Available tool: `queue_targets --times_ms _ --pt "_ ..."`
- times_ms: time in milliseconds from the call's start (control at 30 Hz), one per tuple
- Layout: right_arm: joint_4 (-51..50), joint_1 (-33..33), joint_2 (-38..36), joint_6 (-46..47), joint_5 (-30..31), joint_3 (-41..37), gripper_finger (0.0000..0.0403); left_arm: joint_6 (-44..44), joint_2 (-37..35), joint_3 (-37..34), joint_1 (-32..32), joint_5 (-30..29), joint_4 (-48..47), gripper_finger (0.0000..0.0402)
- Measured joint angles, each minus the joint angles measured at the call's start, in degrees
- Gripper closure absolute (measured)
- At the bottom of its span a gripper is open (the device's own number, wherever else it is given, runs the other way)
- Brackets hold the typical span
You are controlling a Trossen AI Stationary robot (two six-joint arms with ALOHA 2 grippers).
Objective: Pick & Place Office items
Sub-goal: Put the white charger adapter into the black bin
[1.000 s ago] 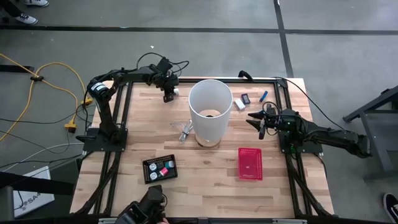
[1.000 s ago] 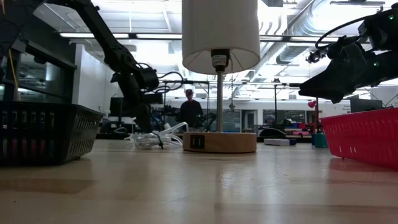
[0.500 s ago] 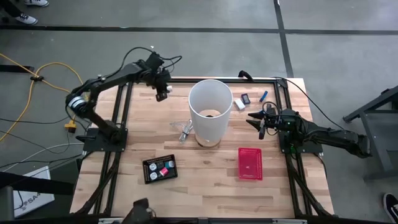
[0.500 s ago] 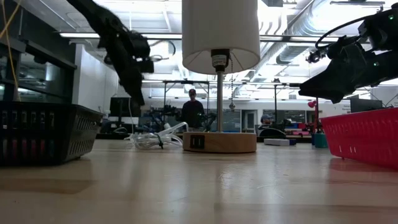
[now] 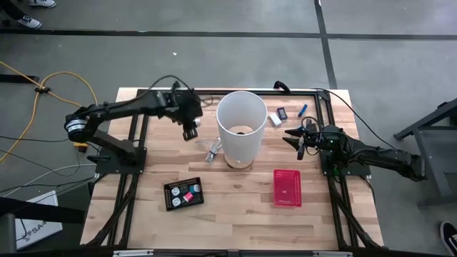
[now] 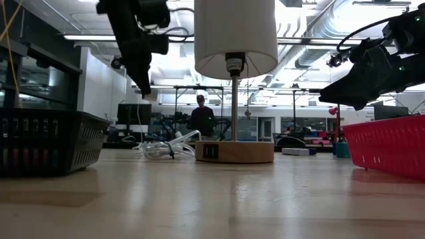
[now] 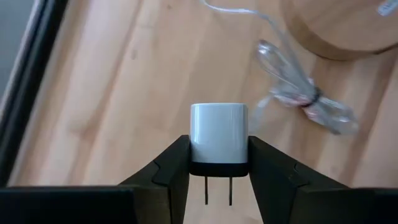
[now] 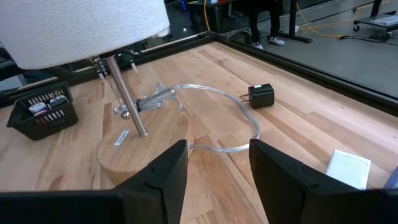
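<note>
Swung from the bench's (image 5: 150, 207) far edge toward the near side, the left gripper (image 7: 219, 163) has its fingers clamped on a white charger (image 7: 218, 138), prongs pointing back at the wrist, above the coiled cable (image 7: 298, 93).

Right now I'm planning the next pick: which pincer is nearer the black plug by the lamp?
Right. The right pincer hovers beside the black plug; the left pincer is across the lamp, holding a white charger.
</note>
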Motion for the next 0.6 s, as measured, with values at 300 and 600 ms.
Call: queue_targets --times_ms 300,600 --pt "0.0 0.0 0.0 0.0 0.0 0.0 0.0243 -21.3 -2.3 -0.1 -18.1 -10.8 -7.0 0.0270" --pt "0.0 0.0 0.0 0.0 0.0 0.0 0.0243 -46.8 -2.4 -0.1 -36.1 -23.2 -12.7 0.0270"
